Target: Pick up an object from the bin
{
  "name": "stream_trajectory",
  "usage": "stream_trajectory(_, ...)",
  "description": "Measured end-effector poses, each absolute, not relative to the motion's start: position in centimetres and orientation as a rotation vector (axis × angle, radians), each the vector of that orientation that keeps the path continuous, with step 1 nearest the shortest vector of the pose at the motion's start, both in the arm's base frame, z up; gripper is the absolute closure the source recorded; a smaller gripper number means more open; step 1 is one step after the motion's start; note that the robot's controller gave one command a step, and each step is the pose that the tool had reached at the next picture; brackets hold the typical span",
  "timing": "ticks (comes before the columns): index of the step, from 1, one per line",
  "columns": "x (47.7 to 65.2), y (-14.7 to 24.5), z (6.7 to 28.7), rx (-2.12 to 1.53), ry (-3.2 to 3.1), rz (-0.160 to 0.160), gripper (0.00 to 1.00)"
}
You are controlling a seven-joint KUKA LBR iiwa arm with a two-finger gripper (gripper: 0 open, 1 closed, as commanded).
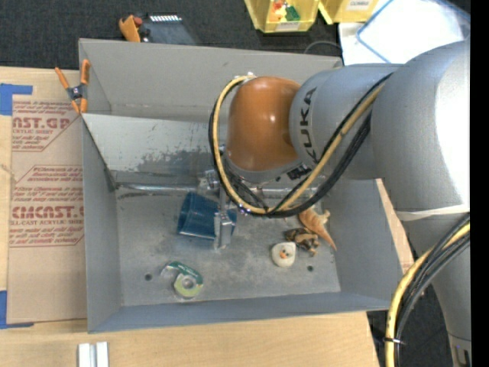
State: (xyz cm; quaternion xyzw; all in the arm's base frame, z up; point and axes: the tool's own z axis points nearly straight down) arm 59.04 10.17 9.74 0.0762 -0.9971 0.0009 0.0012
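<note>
My gripper [217, 206] reaches down to the bin floor near its middle, under the orange dome of the wrist. Its fingers stand apart, one at the back [208, 181] and one at the front [225, 230]. A dark blue cup-like thing [195, 216] lies on the floor at their left, its right edge at the gap between them. I cannot tell whether they touch it. A small white round thing [283, 254] lies to the right of the gripper, toward the front.
An orange toy figure [318, 227] and a small brown thing [305, 241] lie at the right beside the white one. A green and white tape roll [184, 280] sits near the front wall. The thick arm covers the bin's back right.
</note>
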Motion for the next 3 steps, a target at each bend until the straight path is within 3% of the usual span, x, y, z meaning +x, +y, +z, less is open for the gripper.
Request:
stream_trajectory(1,59.3,9.9,7.7,0.600,-3.091,-0.002,0.00)
stream_trajectory(2,58.1,10.8,7.0,0.819,-3.034,-0.003,1.00)
stream_trajectory(3,58.1,10.8,7.0,0.819,-3.034,-0.003,1.00)
